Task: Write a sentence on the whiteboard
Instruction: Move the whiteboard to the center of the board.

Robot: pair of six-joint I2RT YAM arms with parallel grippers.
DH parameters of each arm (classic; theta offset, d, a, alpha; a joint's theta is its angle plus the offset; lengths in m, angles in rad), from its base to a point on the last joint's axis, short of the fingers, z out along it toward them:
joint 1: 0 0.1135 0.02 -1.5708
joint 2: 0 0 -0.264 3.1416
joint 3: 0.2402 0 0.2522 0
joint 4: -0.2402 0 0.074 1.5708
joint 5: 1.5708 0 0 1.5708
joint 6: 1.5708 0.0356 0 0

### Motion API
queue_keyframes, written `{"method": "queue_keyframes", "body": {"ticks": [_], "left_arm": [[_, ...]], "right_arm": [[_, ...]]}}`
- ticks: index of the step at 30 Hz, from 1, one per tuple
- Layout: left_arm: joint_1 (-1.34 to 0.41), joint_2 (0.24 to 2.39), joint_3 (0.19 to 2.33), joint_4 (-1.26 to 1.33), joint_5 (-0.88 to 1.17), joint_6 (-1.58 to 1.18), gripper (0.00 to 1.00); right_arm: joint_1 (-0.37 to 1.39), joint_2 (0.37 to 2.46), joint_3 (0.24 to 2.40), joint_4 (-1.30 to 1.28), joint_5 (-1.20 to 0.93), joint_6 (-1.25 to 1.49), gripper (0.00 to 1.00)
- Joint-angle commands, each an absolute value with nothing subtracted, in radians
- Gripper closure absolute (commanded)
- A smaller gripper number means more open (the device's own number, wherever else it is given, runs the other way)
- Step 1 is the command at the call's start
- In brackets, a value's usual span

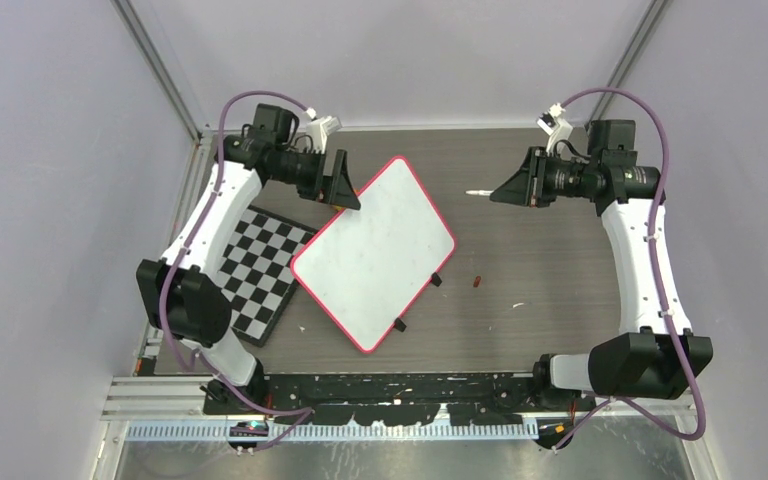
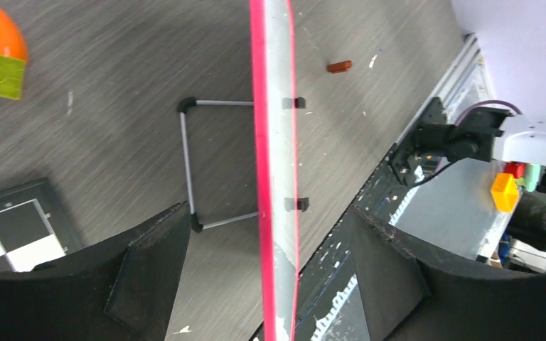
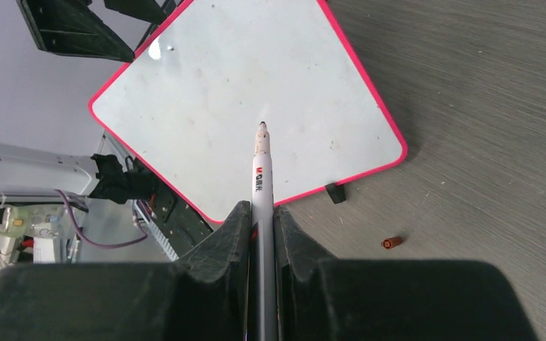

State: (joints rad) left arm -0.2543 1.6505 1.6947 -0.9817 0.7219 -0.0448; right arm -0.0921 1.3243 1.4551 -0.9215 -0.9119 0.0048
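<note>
the whiteboard (image 1: 375, 250) sits turned at an angle near the middle of the dark wood-grain table (image 1: 550, 250), its pink-red rim all round and its two black clip feet (image 1: 436, 280) on the edge nearest the arm bases. its face is white, with only a few faint specks showing. in the left wrist view it is seen edge-on, and a thin wire stand (image 2: 188, 163) with black corners shows behind it.

the left claw (image 1: 343, 190) is at the middle of the whiteboard's far left edge. its jaws stand wide apart with the board's rim running between them, and there is a clear gap on each side, so it is open and grips nothing.

the right claw (image 1: 500, 190) is off the whiteboard's far right edge, well apart from it. its jaws are pressed shut on a white marker (image 3: 261, 163), whose dark uncapped tip points toward the board's face. from overhead the tip is short of the rim and touches nothing.

a small reddish-brown cap (image 1: 476, 281) lies on the table just right of the whiteboard, near the upper clip foot. a black-and-white checkerboard (image 1: 260, 270) lies flat at the whiteboard's left, one corner tucked under the board's edge
</note>
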Motion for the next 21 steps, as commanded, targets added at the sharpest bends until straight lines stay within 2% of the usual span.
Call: {"method": "queue_keyframes", "body": {"ticks": [1, 11, 16, 21], "left_arm": [[-0.258, 1.642, 1.678, -0.887, 0.841, -0.092, 0.22], [-0.281, 1.700, 1.660, -0.908, 0.920, -0.004, 0.66], [-0.309, 1.709, 1.659, -0.923, 0.934, 0.044, 0.81], [-0.328, 1.733, 1.675, -0.958, 0.948, 0.091, 0.91]], "right_arm": [[-0.065, 1.299, 1.459, -0.929, -0.952, -0.035, 1.00], [-0.008, 1.270, 1.396, -0.970, -0.981, -0.089, 1.00], [0.000, 1.259, 1.376, -0.959, -0.990, -0.088, 1.00], [0.043, 1.239, 1.355, -0.941, -1.004, -0.081, 1.00]]}}
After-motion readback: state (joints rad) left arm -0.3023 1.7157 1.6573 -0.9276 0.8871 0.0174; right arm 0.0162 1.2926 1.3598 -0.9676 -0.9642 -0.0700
